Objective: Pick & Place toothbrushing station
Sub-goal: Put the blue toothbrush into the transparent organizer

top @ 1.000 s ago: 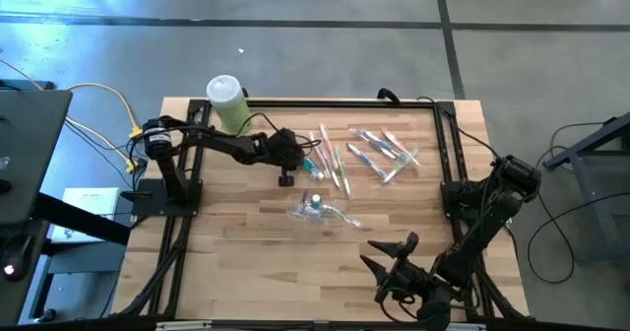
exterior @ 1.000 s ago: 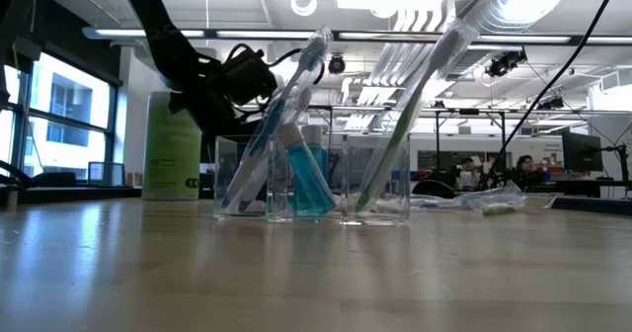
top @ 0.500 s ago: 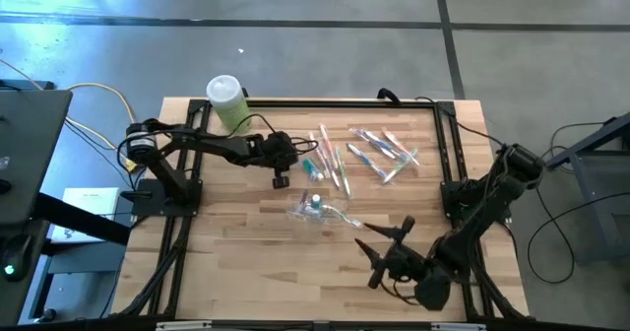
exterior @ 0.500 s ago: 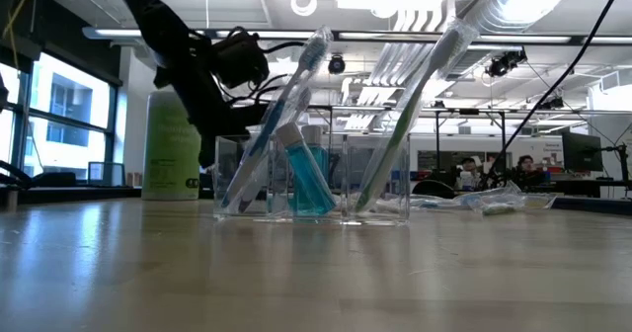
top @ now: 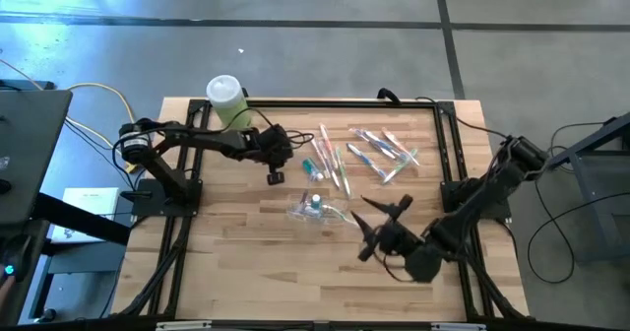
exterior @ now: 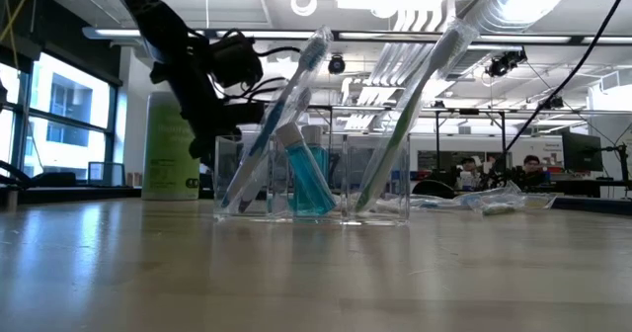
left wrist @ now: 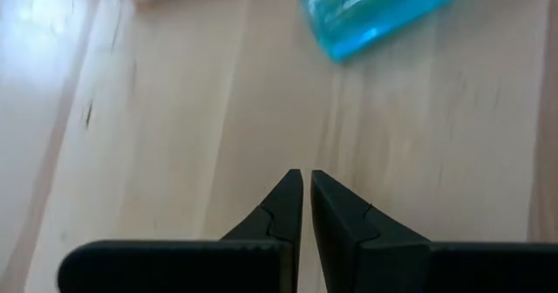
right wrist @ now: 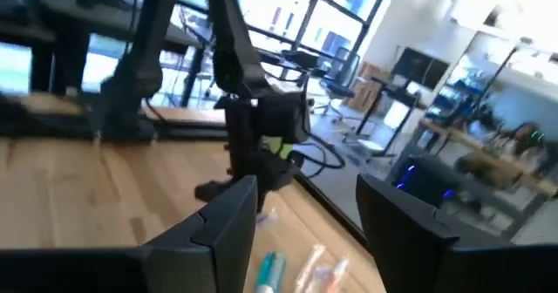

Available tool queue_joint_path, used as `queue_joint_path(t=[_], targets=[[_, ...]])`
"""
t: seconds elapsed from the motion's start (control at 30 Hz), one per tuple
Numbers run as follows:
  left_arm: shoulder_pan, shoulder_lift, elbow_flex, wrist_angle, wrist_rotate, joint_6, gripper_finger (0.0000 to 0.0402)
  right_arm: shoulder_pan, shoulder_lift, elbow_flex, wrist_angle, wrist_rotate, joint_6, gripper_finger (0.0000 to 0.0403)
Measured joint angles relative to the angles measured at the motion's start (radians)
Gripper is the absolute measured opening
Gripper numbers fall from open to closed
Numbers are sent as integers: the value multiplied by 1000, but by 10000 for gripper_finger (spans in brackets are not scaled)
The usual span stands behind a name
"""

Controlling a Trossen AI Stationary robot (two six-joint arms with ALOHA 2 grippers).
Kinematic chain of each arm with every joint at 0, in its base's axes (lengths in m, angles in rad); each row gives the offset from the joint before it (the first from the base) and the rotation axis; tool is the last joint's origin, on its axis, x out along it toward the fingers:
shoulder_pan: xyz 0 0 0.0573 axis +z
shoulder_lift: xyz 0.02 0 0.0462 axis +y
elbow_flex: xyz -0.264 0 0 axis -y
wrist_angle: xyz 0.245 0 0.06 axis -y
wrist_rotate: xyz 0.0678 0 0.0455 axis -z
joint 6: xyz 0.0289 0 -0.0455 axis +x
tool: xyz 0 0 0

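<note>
**Toothbrushing station partly stocked; loose items remain**

The landmark is the clear organizer [top: 317, 210] near the middle of the wooden table [top: 236, 262]. In the low view it stands upright with three compartments: a toothbrush [exterior: 281, 105] leans in one end compartment, head up and tilted toward the middle; a blue tube [exterior: 308, 179] stands in the centre; a green-handled toothbrush [exterior: 405, 115] leans in the other end compartment, its long axis slanting up and away from the centre. By these signs, three items appear placed.

Work remains. Beyond the organizer, toward the table's far edge, lies a group of loose toothbrushes and tubes [top: 330, 159], their long axes running roughly from far edge to near edge. A second scatter of wrapped items [top: 386, 152] lies farther to the right, set at mixed diagonals. A green canister [top: 226, 102] stands at the far left corner.

The left gripper [top: 275, 176] hangs beside the first group, on the organizer's far-left side, jaws clenched on nothing; its wrist view shows the fingertips together above bare wood, with a blue tube [left wrist: 384, 10] lying flat ahead. The right gripper [top: 379, 223] sits just right of the organizer, jaws released and holding nothing.
</note>
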Motion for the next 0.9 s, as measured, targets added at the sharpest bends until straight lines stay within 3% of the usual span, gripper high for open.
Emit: queue_joint_path(t=[0.1,0.3,0.4,0.67,0.9], targets=[[0,-7,0,-42,0,-21,20,-35,-31,0,-30,-58,35,185],[-13,-41,1,-116,34,-73,20,-109,-107,0,-99,-70,72,168],[-25,-62,1,-162,69,-113,20,-155,-147,0,-161,-137,130,160],[-101,-118,2,-249,124,-258,20,-310,-221,0,-518,-373,408,142],[-244,-127,2,-256,123,-390,20,-439,-233,0,-809,-508,619,141]])
